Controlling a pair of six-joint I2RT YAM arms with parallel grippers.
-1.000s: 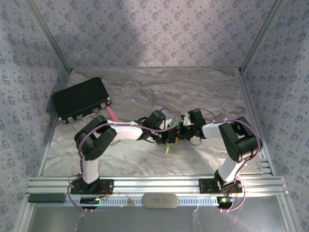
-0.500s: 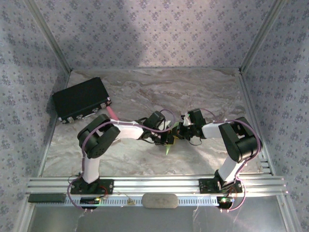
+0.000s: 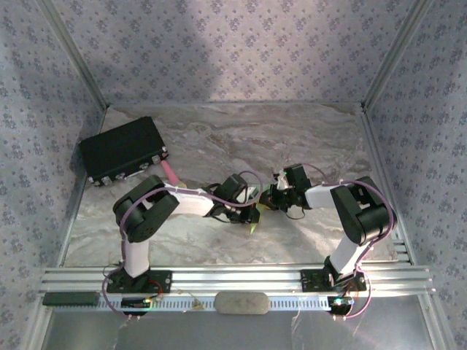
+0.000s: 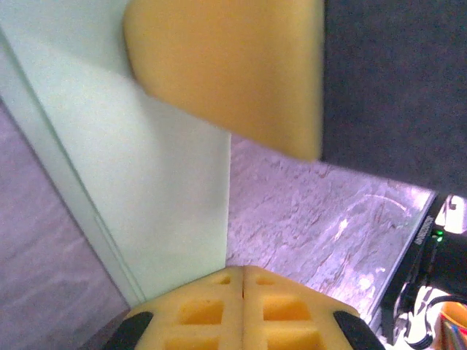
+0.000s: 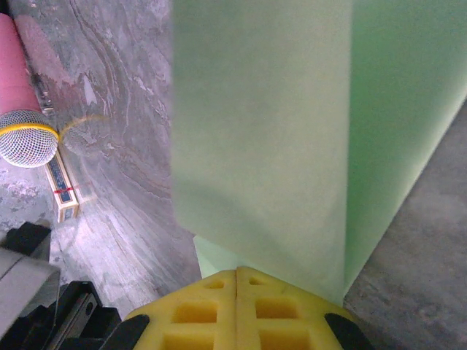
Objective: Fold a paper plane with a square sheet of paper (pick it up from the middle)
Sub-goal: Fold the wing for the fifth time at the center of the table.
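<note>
Pale-green paper [image 3: 252, 226] is between the two tools, which meet over the middle of the table [image 3: 241, 138]. The left tool [image 4: 242, 273] is closed, its pads pressed together, and the paper runs out from behind the left one. The right tool [image 5: 237, 273] is clamped on the same creased sheet, which extends straight ahead from its joined pads. From above, a green tip is seen just below both tools. A pink cylinder [image 3: 170, 172] and a black box [image 3: 120, 149] are set close together, to the left.
</note>
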